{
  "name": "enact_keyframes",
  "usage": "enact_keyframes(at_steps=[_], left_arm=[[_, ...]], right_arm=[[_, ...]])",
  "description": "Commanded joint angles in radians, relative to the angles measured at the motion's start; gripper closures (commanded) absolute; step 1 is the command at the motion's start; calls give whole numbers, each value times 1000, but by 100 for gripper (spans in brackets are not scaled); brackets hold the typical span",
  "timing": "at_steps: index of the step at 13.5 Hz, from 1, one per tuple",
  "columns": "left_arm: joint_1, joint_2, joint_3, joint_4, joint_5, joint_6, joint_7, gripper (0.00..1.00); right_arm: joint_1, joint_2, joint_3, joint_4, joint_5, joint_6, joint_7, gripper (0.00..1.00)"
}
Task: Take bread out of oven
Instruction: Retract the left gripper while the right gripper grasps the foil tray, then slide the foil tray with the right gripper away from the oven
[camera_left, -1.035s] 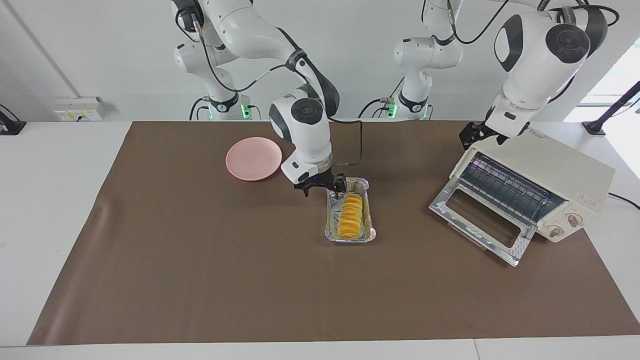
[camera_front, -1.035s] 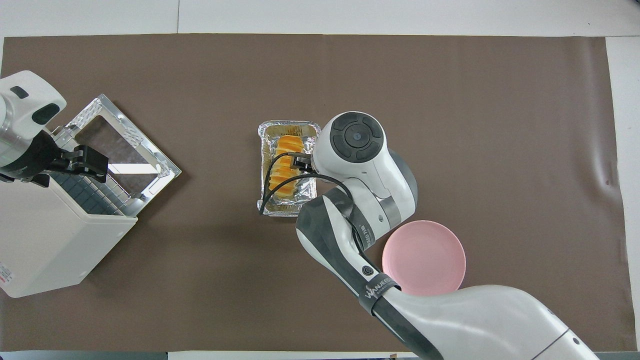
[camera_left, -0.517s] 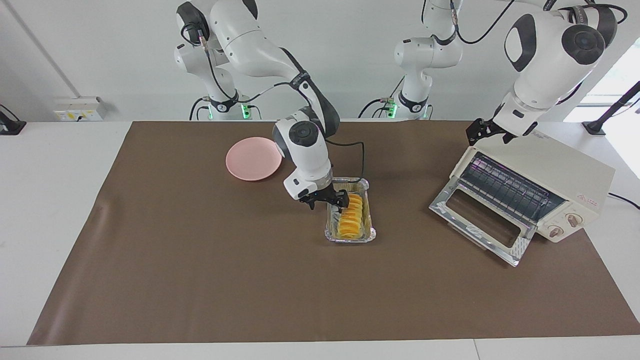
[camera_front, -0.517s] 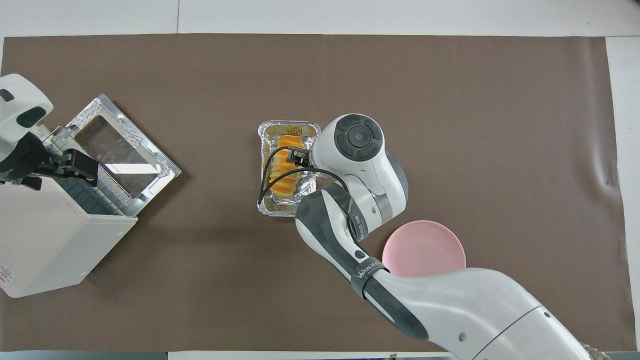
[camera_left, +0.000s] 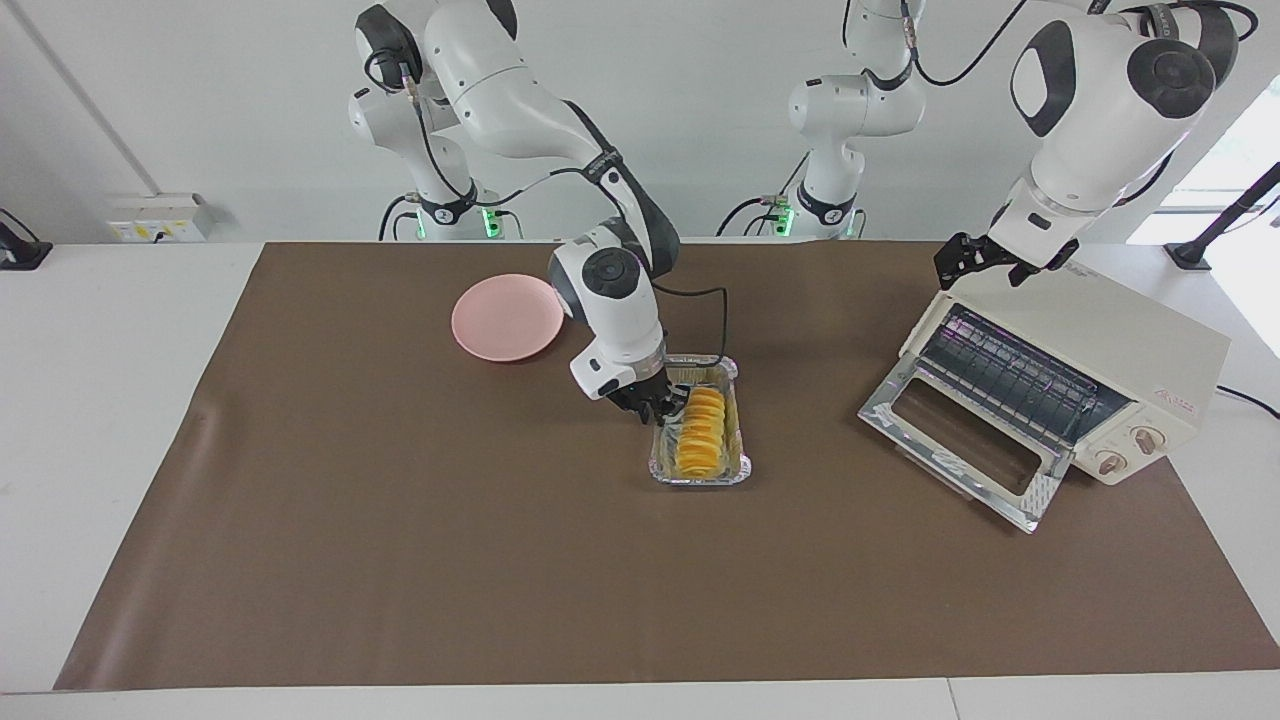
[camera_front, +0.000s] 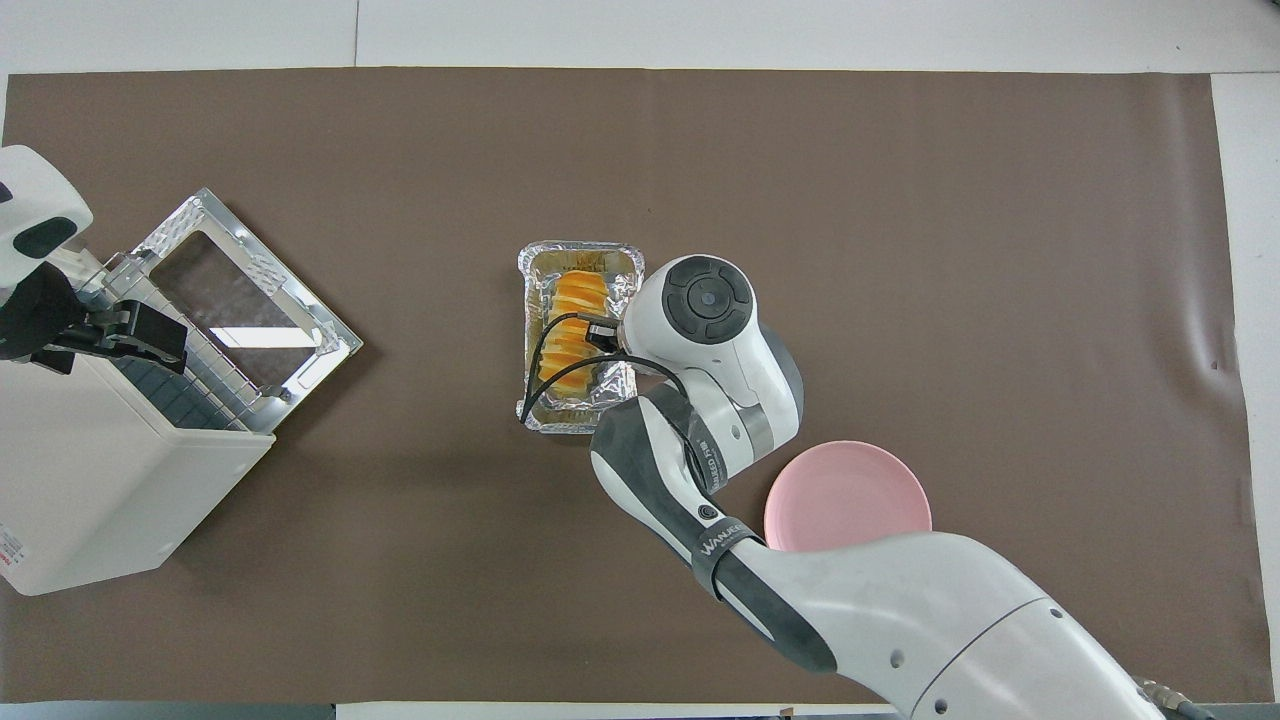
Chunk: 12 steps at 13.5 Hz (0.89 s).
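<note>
The bread (camera_left: 700, 430), a ridged golden-yellow loaf, lies in a silver foil tray (camera_left: 745, 465) on the brown mat, outside the oven. My right gripper (camera_left: 657, 408) is low at the middle of the tray's long side toward the plate, against the bread's side. In the overhead view the right wrist hides it beside the bread (camera_front: 575, 320). The cream-white oven (camera_left: 1120, 350) stands at the left arm's end with its glass door (camera_left: 960, 445) dropped open and its rack bare. My left gripper (camera_left: 985, 262) is open and empty over the oven's top front edge, as the overhead view (camera_front: 130, 330) also shows.
A round pink plate (camera_left: 505, 315) lies empty on the mat nearer to the robots than the tray, toward the right arm's end. It also shows in the overhead view (camera_front: 845, 495). The brown mat (camera_left: 400, 550) covers most of the table.
My right gripper has come down from above the tray's long side to low beside the bread. My left gripper has risen slightly over the oven's top.
</note>
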<state>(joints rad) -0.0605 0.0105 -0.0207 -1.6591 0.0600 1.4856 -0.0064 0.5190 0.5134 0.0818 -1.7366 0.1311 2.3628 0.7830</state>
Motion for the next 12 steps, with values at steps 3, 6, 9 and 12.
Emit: enact_keyframes(at_steps=[3,6,9,12], left_arm=[[57,11,-47,18,-16,-10,19,0],[56,5,-45,12,-16,-8,11,0],[56,3,-45,12,-16,-11,8,0],[56,3,-44,12,-16,-10,8,0]], right_arm=[[-27,-15,-2,58,5,-48,-7,100],[-124,-48,-8,66,4,-115,-234,100],[-269,-87,-5,60,15,-203,-520,100],[-427,-104,-4,23,34,-258,-720,100]])
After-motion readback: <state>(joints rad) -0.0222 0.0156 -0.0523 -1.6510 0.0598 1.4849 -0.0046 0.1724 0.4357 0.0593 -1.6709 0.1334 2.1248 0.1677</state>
